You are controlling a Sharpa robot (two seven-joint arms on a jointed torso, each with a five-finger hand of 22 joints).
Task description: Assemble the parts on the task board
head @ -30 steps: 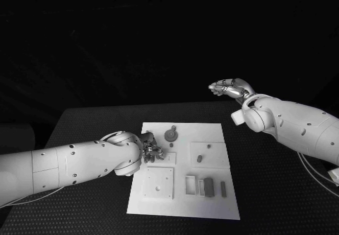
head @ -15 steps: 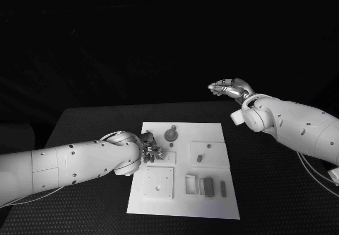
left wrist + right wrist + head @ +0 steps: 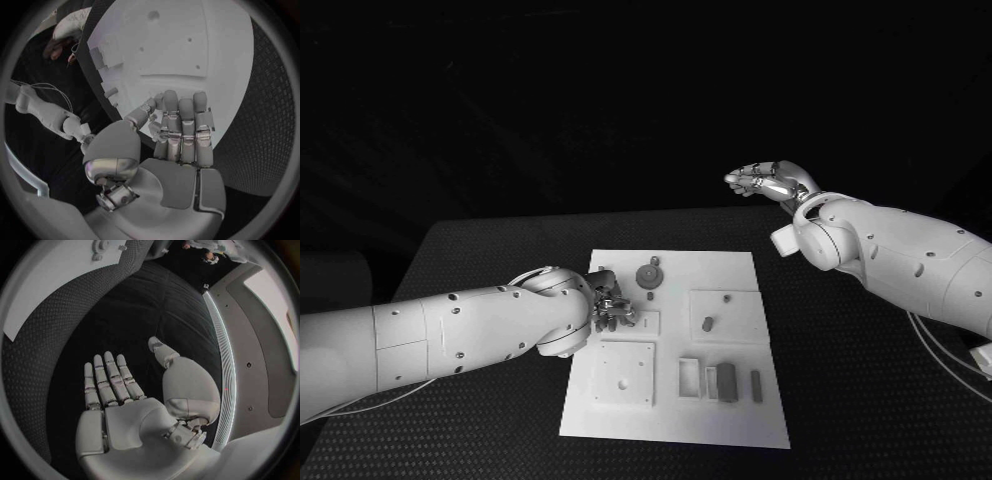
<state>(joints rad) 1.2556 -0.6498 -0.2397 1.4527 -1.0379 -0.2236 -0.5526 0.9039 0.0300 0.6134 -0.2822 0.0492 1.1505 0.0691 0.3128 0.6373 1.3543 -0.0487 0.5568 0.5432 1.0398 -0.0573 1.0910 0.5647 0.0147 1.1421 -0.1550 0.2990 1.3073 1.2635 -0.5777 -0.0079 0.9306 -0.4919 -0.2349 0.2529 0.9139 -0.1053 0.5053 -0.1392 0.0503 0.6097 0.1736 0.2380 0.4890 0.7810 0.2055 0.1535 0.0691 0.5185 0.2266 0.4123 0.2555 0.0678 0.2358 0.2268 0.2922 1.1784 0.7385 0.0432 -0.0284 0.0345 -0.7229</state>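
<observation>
The white task board (image 3: 733, 275) lies in the middle of the black table. On it are a dark round gear-like part (image 3: 649, 272), a small oval part (image 3: 707, 323) and two dark bars (image 3: 726, 381) near a white frame (image 3: 689, 377). My left hand (image 3: 606, 305) hovers over the board's left edge, beside the gear-like part. In the left wrist view its fingers (image 3: 181, 127) are curled closed against the thumb, most likely on a small part. My right hand (image 3: 769, 180) is raised at the table's far edge, right of centre. Its palm (image 3: 125, 405) is flat and holds nothing.
Two raised square plates (image 3: 626, 372) (image 3: 727, 315) sit on the board. Black textured table (image 3: 488, 260) surrounds the board on all sides. The right wrist view shows a corner of the board (image 3: 56, 280) far from the right hand.
</observation>
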